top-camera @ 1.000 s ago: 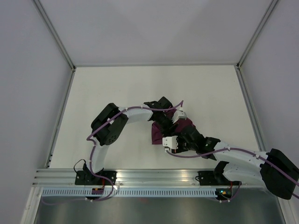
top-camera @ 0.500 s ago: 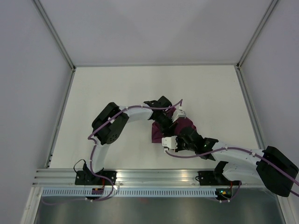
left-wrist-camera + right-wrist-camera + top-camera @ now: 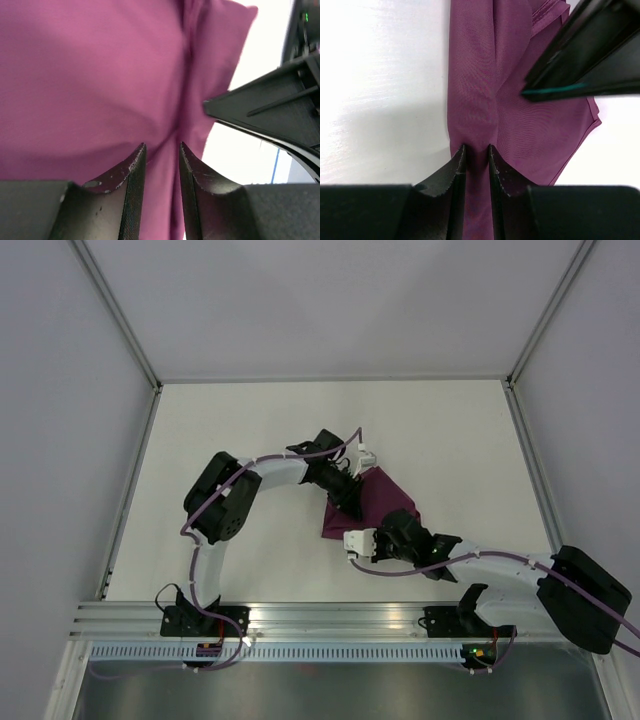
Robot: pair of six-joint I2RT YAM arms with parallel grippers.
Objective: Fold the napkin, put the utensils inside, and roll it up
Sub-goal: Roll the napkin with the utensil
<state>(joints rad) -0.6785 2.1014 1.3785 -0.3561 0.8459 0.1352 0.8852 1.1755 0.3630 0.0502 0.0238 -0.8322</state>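
Where the white table is seen from above, the napkin is found near its middle, folded into a small, lumpy shape. It is touched by both arms. The left gripper is set on the napkin's far left part, and its jaws are only a little way apart. A fold of cloth is seen running into the gap, but the cloth is not pinched. The right gripper is placed at the napkin's near edge. Its jaws are nearly closed, and a ridge of cloth is squeezed between them. The two grippers are close together.
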